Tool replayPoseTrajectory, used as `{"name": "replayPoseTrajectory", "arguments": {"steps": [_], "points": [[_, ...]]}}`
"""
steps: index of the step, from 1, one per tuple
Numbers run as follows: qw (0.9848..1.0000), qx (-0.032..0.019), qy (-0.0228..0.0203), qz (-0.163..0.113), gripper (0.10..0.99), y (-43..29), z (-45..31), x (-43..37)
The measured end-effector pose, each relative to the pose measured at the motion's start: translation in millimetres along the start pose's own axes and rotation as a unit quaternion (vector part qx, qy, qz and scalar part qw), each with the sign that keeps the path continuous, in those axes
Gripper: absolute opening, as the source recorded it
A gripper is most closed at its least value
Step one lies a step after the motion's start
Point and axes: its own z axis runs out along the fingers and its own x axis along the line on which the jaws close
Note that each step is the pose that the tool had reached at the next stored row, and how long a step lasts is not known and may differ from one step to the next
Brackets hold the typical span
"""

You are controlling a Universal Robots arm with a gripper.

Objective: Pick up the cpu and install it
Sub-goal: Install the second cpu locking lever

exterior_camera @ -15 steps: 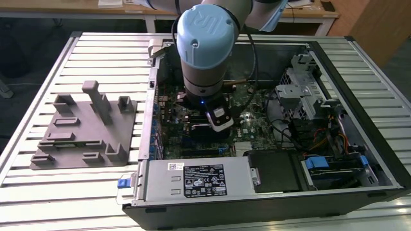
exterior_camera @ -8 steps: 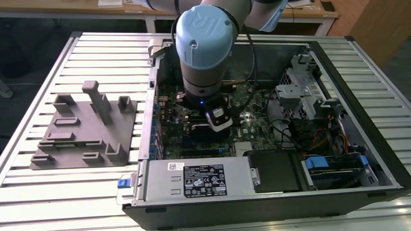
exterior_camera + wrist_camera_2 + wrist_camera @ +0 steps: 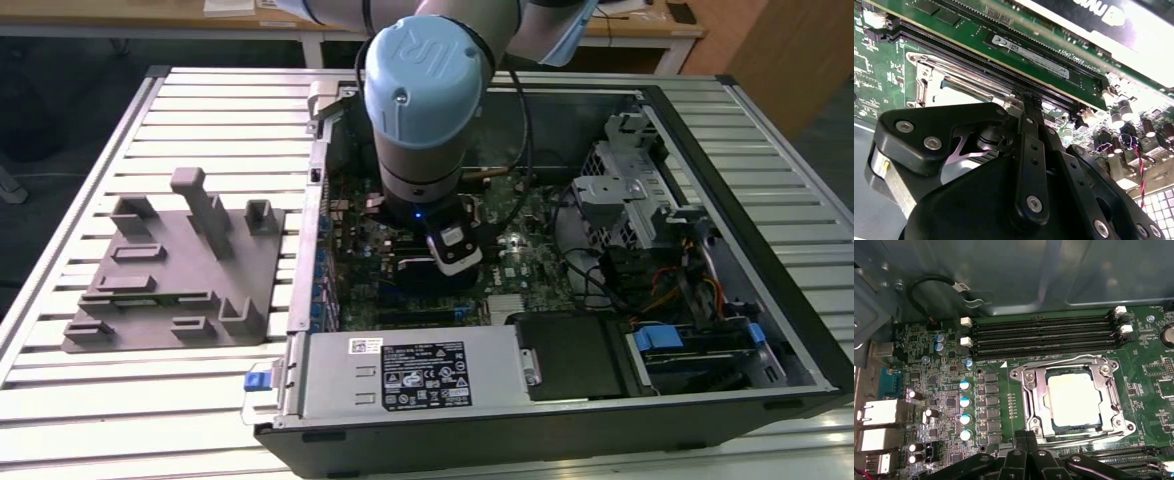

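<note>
The small square silver-grey cpu [image 3: 1074,399] already sits in the motherboard's metal-framed socket [image 3: 1030,407], black claw [image 3: 1026,447] clenched empty just beside it, so placement looks done; retention frame closed.

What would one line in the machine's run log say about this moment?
cpu: lying in motherboard socket | end effector: just beside socket, holding nothing seen | case: open, on table
</note>
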Motion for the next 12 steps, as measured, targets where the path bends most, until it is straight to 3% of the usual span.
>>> {"name": "replayPoseTrajectory", "arguments": {"steps": [6,12], "points": [[1.0000,0.0040,-0.0005,0.000,0.106,0.2,-0.6,0.0],[1.0000,0.0045,-0.0005,0.000,0.106,3.6,-9.9,-0.1]]}}
